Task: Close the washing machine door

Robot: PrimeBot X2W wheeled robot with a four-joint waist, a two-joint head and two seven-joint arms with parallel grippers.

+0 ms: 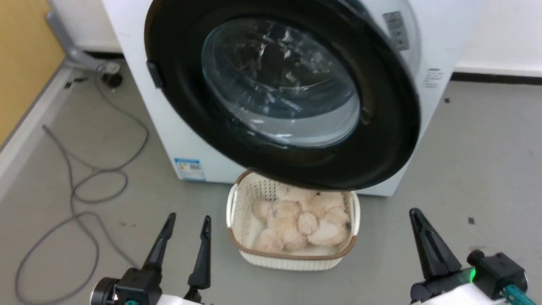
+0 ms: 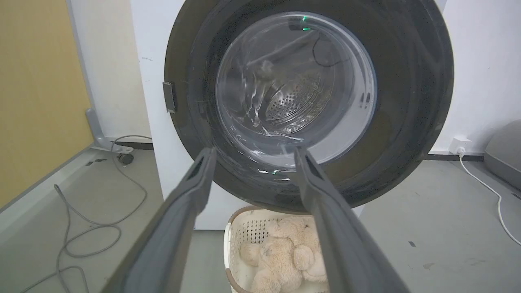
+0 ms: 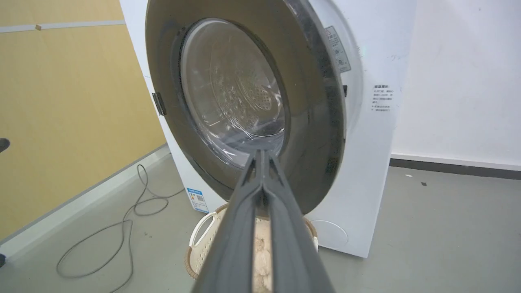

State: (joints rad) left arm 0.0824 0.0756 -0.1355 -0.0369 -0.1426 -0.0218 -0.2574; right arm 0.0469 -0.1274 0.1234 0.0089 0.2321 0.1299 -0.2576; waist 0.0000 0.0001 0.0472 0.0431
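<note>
Facing the open door point(image 1: 279, 97), neither touching it, the left gripper point(image 1: 187, 237) had fingers spread, the right gripper point(image 1: 419, 220) fingers pressed together; the next move probably meant reaching in and pushing its rim shut.

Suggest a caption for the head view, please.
Round black-rimmed glass door ajar on white washing machine; open left hand below.

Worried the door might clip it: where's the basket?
Head view, centre: the basket sits on the floor before the washing machine, under the door's lower rim.
</note>
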